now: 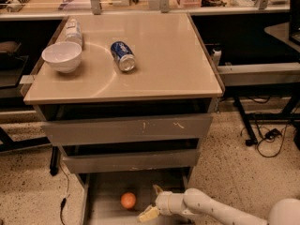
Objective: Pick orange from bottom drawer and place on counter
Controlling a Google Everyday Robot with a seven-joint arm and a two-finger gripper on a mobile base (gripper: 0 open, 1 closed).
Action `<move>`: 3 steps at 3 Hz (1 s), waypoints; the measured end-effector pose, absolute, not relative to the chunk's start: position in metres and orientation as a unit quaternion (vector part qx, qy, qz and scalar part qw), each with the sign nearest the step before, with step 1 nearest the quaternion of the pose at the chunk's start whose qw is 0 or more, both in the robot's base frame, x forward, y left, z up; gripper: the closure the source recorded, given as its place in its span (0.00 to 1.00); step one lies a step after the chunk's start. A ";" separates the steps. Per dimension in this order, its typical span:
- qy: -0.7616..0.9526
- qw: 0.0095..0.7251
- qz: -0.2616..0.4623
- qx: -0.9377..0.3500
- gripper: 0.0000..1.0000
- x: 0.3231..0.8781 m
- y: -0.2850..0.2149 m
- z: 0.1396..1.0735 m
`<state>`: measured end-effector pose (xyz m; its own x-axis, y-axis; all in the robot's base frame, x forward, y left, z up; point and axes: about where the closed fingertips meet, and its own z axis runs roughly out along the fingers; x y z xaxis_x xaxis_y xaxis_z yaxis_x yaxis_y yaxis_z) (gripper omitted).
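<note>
The orange lies ungrasped on the floor of the open bottom drawer, so the pick and the placing on the worktop both seem left to do. Just right of it the tool hovers inside the drawer, fingers spread and empty. I count one orange and three drawers; near the worktop's left edge are one white bowl and one bottle, then one soda can.

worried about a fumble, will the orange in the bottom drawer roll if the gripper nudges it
Likely: the orange is round, loose on the flat floor of the bottom drawer. Smooth skin may slip. The gripper, open just beside it, should probably straddle it squarely.
</note>
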<state>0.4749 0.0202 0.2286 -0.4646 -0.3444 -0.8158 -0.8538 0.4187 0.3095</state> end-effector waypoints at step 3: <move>0.748 0.386 0.387 -0.377 0.00 0.495 0.066 0.198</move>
<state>0.4948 0.0660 0.1979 -0.4176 -0.2653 -0.8690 -0.8629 0.4155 0.2878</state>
